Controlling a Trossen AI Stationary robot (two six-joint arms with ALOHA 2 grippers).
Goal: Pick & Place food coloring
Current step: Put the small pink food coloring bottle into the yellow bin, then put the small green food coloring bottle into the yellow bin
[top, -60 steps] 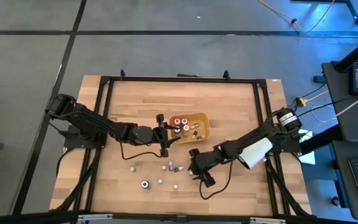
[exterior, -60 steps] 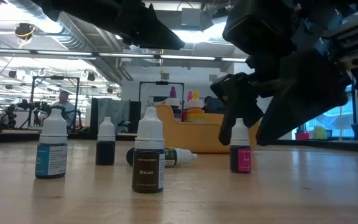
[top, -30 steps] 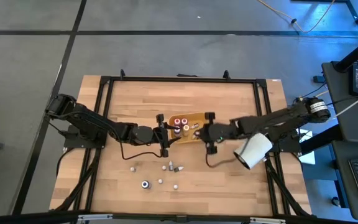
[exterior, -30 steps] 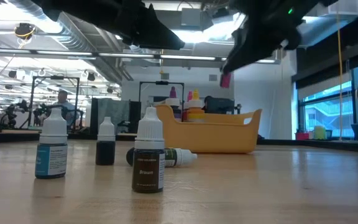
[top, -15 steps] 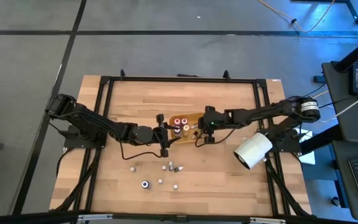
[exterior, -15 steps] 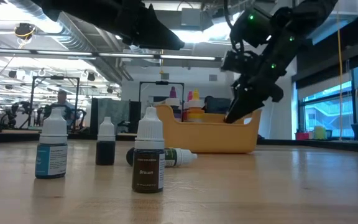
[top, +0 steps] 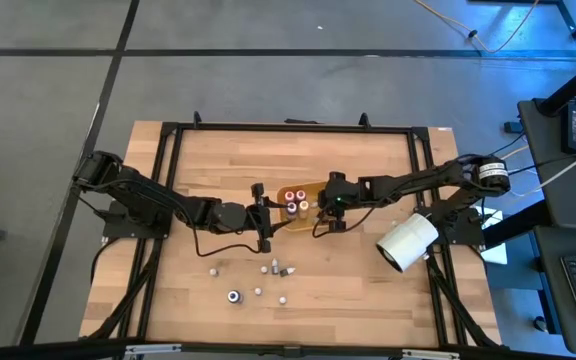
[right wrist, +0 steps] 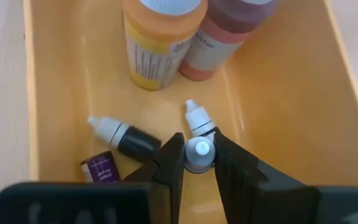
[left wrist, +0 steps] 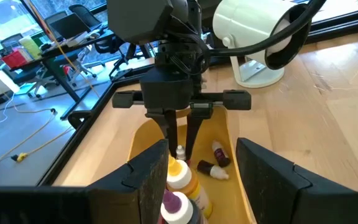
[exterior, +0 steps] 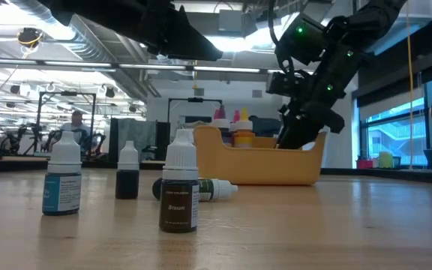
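Right wrist view: a small white-capped bottle [right wrist: 197, 152] is pinched between the nearly closed fingers of the right gripper [right wrist: 197, 163], held cap-up low inside the orange tray [right wrist: 55, 93], presumably so that it can be set down among the others rather than dropped. Three more small bottles lie on the tray floor just beside it, and four larger ones stand at the far end. The left gripper [left wrist: 204, 180] is stationed at the tray's other end with its jaws partly open and nothing between them; whether the tray is being steadied cannot be told. Seven bottles [top: 258, 280] remain loose on the worktop, toward its front edge.

Compared with a second ago, the right gripper has been lowered from above the tray's rim into the tray, and the tray appears nudged slightly sideways.
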